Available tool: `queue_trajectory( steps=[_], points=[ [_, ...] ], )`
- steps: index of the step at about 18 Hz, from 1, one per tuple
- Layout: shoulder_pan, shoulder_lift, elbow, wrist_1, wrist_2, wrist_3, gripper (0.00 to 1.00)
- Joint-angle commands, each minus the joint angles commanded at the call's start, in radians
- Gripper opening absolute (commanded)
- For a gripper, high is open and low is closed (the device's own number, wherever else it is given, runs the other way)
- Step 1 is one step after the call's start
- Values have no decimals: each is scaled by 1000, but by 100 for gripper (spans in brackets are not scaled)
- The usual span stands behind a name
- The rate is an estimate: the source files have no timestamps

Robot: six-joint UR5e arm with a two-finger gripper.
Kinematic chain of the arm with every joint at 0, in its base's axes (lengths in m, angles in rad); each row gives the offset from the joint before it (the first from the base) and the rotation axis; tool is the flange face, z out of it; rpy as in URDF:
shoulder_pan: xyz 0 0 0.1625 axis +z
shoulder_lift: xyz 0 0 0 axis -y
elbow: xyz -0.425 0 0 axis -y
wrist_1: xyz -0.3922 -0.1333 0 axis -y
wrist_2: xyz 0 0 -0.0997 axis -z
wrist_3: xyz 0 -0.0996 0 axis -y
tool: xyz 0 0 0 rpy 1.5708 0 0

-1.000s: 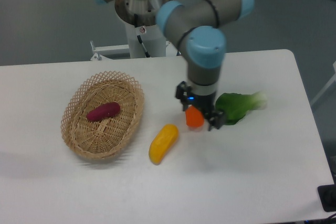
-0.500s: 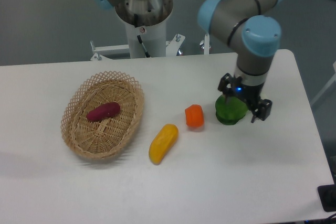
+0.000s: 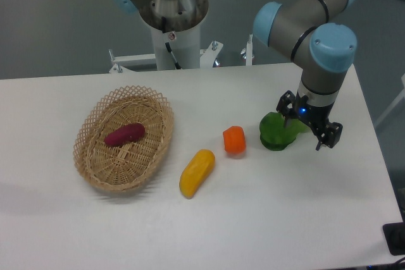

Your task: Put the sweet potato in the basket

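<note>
A yellow oblong vegetable lies tilted on a white table, with a small orange chunk just above and to its right. Beyond the chunk, near but apart from it, sits a leafy green vegetable, its right side partly hidden.

We saw the scene brightly and evenly lit from overhead. The white surface looked slightly washed out, without hard glare. Soft, faint shadows lay beside the basket and under the yellow vegetable. Focus was a little soft throughout, with colours vivid. We noticed no obvious edge distortion.
</note>
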Motion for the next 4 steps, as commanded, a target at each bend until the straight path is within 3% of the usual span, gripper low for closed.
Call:
queue_trajectory(
  steps=[4],
  points=[
    [0, 0, -3, 5, 0, 0, 100]
  ],
)
